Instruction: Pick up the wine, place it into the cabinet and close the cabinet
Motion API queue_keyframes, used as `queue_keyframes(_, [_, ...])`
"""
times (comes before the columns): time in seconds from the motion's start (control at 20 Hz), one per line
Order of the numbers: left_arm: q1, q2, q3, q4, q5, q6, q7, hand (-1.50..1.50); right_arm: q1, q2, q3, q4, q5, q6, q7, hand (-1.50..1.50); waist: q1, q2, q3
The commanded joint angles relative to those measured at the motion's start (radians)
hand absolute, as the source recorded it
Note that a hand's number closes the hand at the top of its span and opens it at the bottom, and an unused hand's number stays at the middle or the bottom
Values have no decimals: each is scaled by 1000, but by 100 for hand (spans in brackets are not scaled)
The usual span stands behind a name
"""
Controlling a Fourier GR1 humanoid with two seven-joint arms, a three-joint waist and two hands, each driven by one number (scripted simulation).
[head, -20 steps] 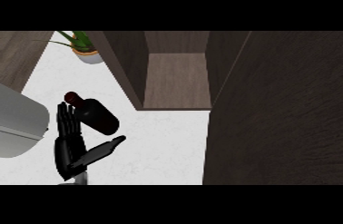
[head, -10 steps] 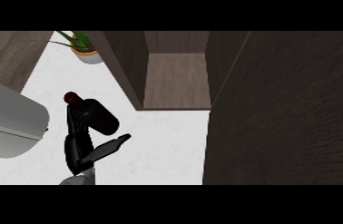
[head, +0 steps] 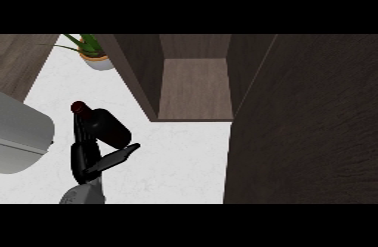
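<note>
Left hand (head: pixel 87 158) open beside wine (head: pixel 103 125); open cabinet (head: pixel 193 86) door (head: pixel 303 126) alongside.

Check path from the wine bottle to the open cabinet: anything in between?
Nothing visible. The wine bottle, with the left hand against it, stands left of the cabinet; only bare counter lies between. The open door hangs to the right, off that line.
</note>
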Motion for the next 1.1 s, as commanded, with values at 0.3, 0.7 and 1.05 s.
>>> queue_keyframes(0.3, [-102, 9, 64, 165, 46, -130, -99, 150, 32, -8, -32, -147, -103, 1, 75, -150, -5, 1, 0])
queue_keyframes(0.7, [-144, -28, -13, 221, -56, -81, -125, 150, 75, 17, -43, -118, -107, 28, 12, -150, -5, 0, 1])
queue_keyframes(1.05, [-75, 50, -73, 205, -118, -165, -120, 150, 102, 35, 0, -171, -83, 23, 44, -150, -5, -2, 0])
